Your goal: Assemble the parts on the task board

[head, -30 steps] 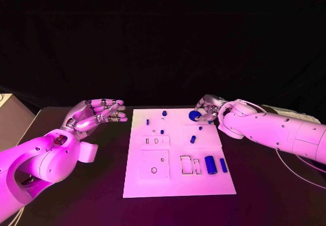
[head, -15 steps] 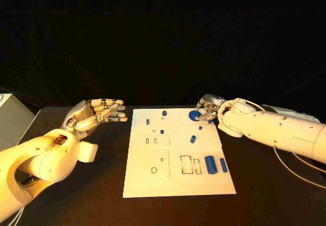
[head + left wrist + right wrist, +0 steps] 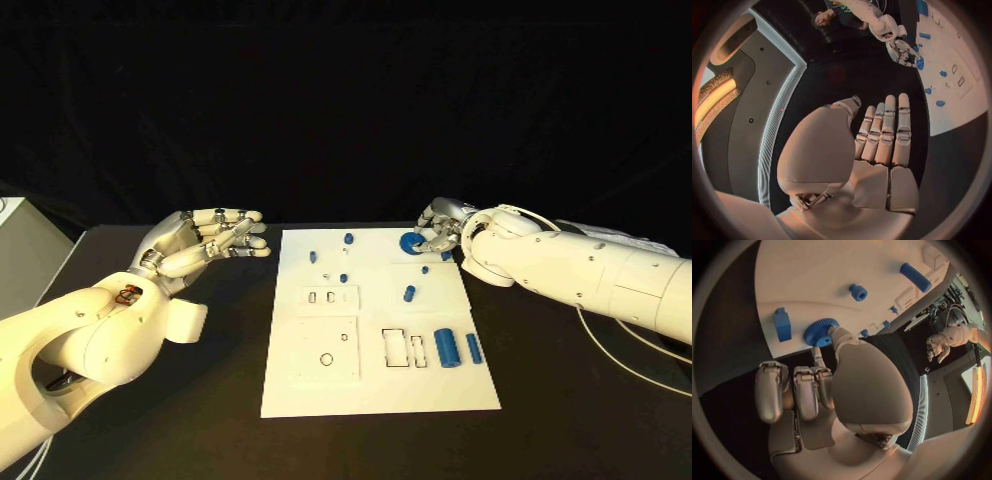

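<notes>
Near edge of the worktop (image 3: pixel 173 420): black, bare. No readable writing on anything; no containers.

White task board (image 3: pixel 378 390) lies flat at the middle, long side running away from the robot. Near half of the board: a square outline with a small oval hole, then two narrow rectangular slots, then two blue cylinders lying side by side at the board's right edge, the thick cylinder (image 3: pixel 447 348) just left of the thin cylinder (image 3: pixel 473 347).

Middle of the board: a small plate with two slots on the left, a short blue peg (image 3: pixel 410 294) lying to the right of it.

Far half: several small blue pieces stand near the far left corner, one blue stud (image 3: pixel 349 239) close to the far edge. A blue block (image 3: pixel 782 324) lies just beside the gear in the right wrist view.

Left robot hand (image 3: pixel 202 243) hovers above the worktop, left of the board's far corner and apart from it. Fingers stretched forward, close together, thumb alongside; it holds nothing.

Right robot hand (image 3: pixel 441 232) is at the board's far right corner. Thumb tip touches the rim of a blue toothed gear (image 3: pixel 414 243); other fingers curl beside it. Whether the gear is truly pinched, I cannot tell.
</notes>
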`<state>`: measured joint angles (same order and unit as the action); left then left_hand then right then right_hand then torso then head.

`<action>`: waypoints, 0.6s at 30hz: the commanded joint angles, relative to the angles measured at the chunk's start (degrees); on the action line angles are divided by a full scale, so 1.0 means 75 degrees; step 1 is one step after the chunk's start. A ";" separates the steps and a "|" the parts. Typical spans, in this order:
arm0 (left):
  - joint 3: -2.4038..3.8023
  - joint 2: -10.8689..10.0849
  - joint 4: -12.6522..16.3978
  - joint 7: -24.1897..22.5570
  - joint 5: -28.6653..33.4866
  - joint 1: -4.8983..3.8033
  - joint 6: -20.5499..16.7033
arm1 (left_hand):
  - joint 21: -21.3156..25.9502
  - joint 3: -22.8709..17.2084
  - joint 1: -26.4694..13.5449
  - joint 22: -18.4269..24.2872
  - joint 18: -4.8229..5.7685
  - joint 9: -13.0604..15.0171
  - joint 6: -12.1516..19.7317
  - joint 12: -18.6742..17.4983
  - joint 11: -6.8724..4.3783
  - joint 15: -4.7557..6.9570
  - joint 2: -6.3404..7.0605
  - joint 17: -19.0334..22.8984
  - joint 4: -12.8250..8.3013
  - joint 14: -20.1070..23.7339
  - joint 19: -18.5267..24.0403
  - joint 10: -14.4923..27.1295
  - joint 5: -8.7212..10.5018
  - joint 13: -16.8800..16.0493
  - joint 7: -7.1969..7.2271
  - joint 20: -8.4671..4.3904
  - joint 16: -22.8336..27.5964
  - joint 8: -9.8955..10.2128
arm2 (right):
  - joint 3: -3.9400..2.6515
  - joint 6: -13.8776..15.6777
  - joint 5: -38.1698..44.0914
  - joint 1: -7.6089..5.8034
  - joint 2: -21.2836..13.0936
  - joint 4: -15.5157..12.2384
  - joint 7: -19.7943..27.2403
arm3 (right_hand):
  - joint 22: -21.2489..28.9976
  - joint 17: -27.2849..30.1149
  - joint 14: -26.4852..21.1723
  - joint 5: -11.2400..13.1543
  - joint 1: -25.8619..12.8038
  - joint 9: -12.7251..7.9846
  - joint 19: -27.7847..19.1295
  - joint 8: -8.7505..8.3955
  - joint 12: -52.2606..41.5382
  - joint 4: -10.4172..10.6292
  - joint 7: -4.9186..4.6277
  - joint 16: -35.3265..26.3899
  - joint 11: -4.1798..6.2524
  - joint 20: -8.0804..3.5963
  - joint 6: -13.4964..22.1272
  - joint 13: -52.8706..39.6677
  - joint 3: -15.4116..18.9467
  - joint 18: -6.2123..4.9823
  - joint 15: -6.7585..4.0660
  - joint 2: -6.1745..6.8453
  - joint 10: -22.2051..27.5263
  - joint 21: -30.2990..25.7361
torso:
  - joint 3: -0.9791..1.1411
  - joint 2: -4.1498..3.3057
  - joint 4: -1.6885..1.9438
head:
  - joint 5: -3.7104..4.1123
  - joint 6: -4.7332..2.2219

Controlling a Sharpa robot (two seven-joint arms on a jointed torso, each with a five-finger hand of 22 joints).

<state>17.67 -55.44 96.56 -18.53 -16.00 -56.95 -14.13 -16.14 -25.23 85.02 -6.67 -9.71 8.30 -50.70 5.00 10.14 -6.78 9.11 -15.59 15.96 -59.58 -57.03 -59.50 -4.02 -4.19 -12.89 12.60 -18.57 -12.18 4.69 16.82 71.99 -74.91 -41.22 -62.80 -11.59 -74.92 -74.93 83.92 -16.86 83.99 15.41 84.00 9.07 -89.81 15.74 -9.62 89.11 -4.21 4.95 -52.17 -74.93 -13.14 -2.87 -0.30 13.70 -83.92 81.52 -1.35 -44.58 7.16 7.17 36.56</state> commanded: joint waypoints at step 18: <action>0.0007 0.0026 -0.0003 -0.0017 -0.0030 0.0016 0.0169 | -0.0027 -0.0023 0.0000 -0.0007 -0.0097 -0.0002 0.0018 -0.0023 -0.0017 -0.0001 0.0051 -0.0007 -0.0001 0.0016 -0.0027 -0.0048 0.0046 0.0011 -0.0082 -0.0021 -0.0043 -0.0010 | 0.0030 0.1045 0.0488 0.0054 -0.0064 -0.0550 0.0262 | -0.0867 -0.1716 0.0750 -0.0815 0.0100 0.0131 0.0481 0.0479 -0.0026 -0.0059 0.0242 0.0045 0.0149 -0.0071 -0.0685 -0.2010 -0.0722 0.0122 -0.0133 -0.0286 -0.0810 0.0236 | -0.0007 0.0005 -0.0009 | -0.0005 -0.0020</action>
<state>17.68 -55.37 96.47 -18.42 -16.04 -56.87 -13.89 -16.14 -25.22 85.01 -6.66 -9.71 8.30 -50.70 5.00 10.14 -6.78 9.11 -15.58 15.96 -59.58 -57.03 -59.50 -4.02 -4.19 -12.89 12.60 -18.56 -12.18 4.96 20.56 72.65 -74.48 -41.65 -66.30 -10.84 -74.92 -74.92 83.96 -22.78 84.61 15.86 84.00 11.79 -89.81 15.32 -8.36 89.11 -3.48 4.94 -56.34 -74.92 -18.31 -2.88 -0.97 12.51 -84.03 83.10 -1.40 -44.56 7.12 7.12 36.47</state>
